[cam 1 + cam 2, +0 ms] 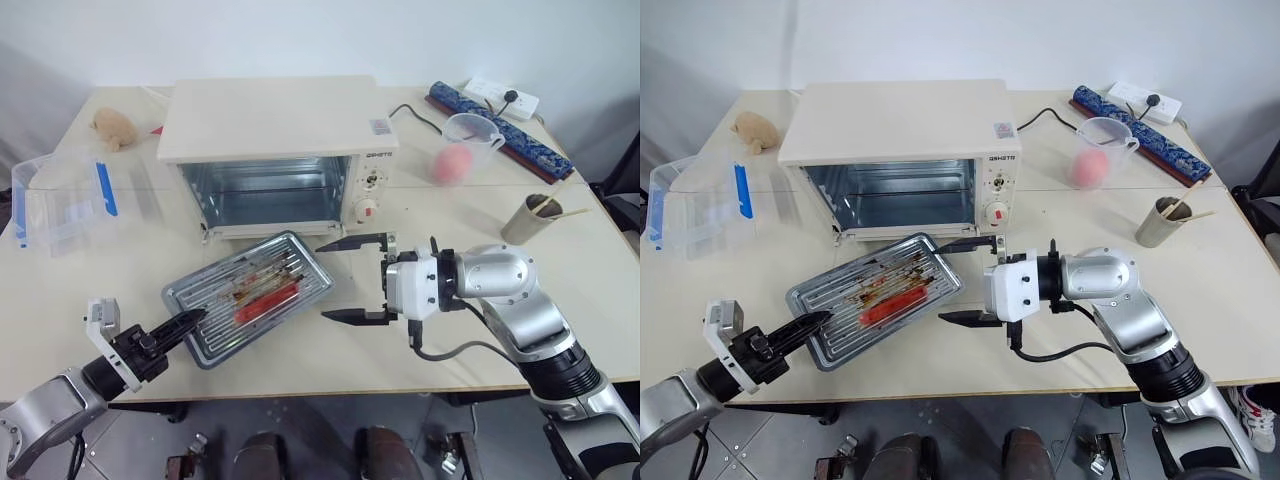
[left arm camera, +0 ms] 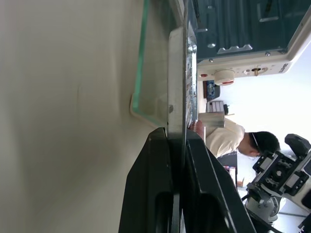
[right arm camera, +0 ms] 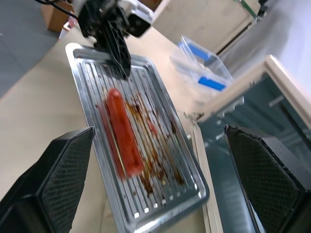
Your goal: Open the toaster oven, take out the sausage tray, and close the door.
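Observation:
The toaster oven (image 1: 270, 125) stands open and its cavity is bare. Its glass door (image 2: 150, 63) lies folded down flat on the table in front. The sausage tray (image 1: 205, 340) rests slantwise in front of the oven, its far end over the door, with one red sausage (image 1: 268, 300) and brown stains on its ribs. My left gripper (image 1: 190, 322) is shut on the tray's near-left rim; both fingers (image 2: 160, 194) clamp the metal edge. My right gripper (image 1: 355, 280) hangs open just right of the tray, pointing left at it, with nothing between its fingers (image 3: 63, 179).
A clear plastic box with blue clips (image 1: 70, 205) sits at the left, a brown soft toy (image 1: 113, 128) behind it. At the right stand a measuring cup with a pink object (image 1: 465, 145), a metal cup with sticks (image 1: 530, 218) and a power strip (image 1: 500, 97). A person (image 2: 233, 138) shows in my left wrist view.

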Controlling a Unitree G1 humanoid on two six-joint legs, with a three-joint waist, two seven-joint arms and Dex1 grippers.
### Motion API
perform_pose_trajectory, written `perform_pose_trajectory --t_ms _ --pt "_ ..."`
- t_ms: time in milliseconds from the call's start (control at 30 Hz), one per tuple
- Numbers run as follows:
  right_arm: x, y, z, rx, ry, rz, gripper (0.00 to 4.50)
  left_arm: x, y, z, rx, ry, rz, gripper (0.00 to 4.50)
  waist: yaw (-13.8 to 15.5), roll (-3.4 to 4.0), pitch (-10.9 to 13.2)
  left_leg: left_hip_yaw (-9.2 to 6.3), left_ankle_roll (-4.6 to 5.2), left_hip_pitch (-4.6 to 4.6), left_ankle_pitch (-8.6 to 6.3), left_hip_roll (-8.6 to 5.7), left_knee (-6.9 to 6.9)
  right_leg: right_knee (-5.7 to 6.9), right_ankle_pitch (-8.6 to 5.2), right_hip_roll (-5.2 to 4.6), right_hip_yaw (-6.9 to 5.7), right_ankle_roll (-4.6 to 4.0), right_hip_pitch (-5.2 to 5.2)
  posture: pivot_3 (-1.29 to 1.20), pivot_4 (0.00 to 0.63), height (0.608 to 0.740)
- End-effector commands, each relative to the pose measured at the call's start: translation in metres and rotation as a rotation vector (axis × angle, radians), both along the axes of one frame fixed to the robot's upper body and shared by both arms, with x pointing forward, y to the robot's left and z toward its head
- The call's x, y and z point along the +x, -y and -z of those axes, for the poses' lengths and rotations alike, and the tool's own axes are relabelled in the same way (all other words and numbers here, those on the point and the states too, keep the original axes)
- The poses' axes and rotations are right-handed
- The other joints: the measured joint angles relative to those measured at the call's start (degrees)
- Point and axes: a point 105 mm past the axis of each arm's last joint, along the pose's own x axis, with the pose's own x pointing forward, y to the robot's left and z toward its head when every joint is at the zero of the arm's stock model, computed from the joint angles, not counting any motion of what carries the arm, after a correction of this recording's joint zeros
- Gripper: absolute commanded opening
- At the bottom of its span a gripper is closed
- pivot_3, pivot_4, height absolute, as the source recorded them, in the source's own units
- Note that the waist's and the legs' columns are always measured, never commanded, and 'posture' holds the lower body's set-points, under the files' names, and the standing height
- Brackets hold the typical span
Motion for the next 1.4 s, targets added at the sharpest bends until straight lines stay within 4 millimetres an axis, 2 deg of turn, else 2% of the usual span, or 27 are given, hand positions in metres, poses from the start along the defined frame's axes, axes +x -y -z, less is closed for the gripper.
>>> perform_pose_trajectory --t_ms 33,167,333,500,767,867,1033,1233,1267,1400 --pt "0.006 0.019 0.005 -0.039 -0.008 0.053 4.47 -0.004 -0.004 -0.01 0.004 0.054 -0.036 0.0 0.0 -0.01 0.0 0.0 0.0 0.0 0.0 0.0 0.0 0.0 0.0 0.0 0.0 0.0 0.0 0.0 0.15 0.74" --pt "0.018 0.035 0.016 -0.069 -0.045 0.13 4.47 -0.003 -0.007 -0.02 -0.031 0.12 -0.118 0.0 0.0 -0.01 0.0 0.03 0.01 -0.01 0.0 0.0 0.04 -0.06 0.0 0.0 0.0 0.0 0.02 0.0 0.15 0.74" --pt "0.035 0.058 0.033 -0.091 -0.071 0.233 4.47 -0.013 0.0 -0.022 -0.054 0.146 -0.189 0.0 0.0 -0.01 0.0 0.03 0.01 -0.01 0.0 0.01 0.08 -0.11 0.0 0.0 0.0 0.0 0.04 0.0 0.15 0.74" --pt "0.042 0.063 0.044 -0.088 -0.101 0.257 4.47 -0.027 0.006 -0.018 -0.058 0.129 -0.237 0.0 0.0 0.0 0.0 0.04 0.03 -0.01 -0.01 0.01 0.1 -0.47 0.0 0.02 -0.01 -0.01 0.11 0.0 0.15 0.74" --pt "0.057 0.061 0.066 -0.097 -0.143 0.284 4.47 -0.057 -0.015 -0.022 -0.041 0.141 -0.439 0.0 0.0 0.07 0.1 0.02 0.09 0.0 -0.05 0.03 0.29 -0.58 -0.03 0.04 -0.03 -0.09 0.27 0.0 0.15 0.74" --pt "0.062 0.059 0.072 -0.076 -0.155 0.282 3.91 -0.076 -0.021 -0.016 -0.032 0.104 -0.492 0.0 0.0 0.06 0.1 0.01 0.17 -0.01 -0.1 0.02 0.45 -0.61 -0.03 0.03 -0.06 -0.11 0.38 0.0 0.15 0.74" --pt "0.066 0.052 0.079 -0.08 -0.161 0.268 2.27 -0.096 -0.026 -0.013 -0.032 0.083 -0.556 0.0 0.0 0.07 0.1 0.01 0.28 -0.04 -0.27 0.02 0.66 -0.68 -0.05 0.03 -0.1 -0.15 0.48 0.0 0.15 0.74" --pt "0.073 0.043 0.09 -0.1 -0.154 0.247 0.23 -0.116 -0.045 -0.01 -0.025 0.082 -0.654 0.0 0.0 0.09 0.1 0.01 0.29 -0.02 -0.33 0.03 0.69 -0.73 -0.09 0.03 -0.16 -0.28 0.58 0.0 0.15 0.74" --pt "0.073 0.042 0.091 -0.098 -0.153 0.243 0.01 -0.118 -0.048 -0.01 -0.024 0.085 -0.666 0.0 -0.1 0.09 0.1 0.01 0.29 -0.02 -0.33 0.03 0.7 -0.73 -0.1 0.04 -0.16 -0.29 0.58 0.0 0.15 0.74" --pt "0.073 0.034 0.095 -0.093 -0.165 0.221 0.01 -0.132 -0.078 -0.007 -0.017 0.103 -0.759 0.0 -0.2 0.1 0.1 0.01 0.29 -0.01 -0.35 0.03 0.7 -0.73 -0.11 0.04 -0.17 -0.31 0.57 0.0 0.15 0.74"
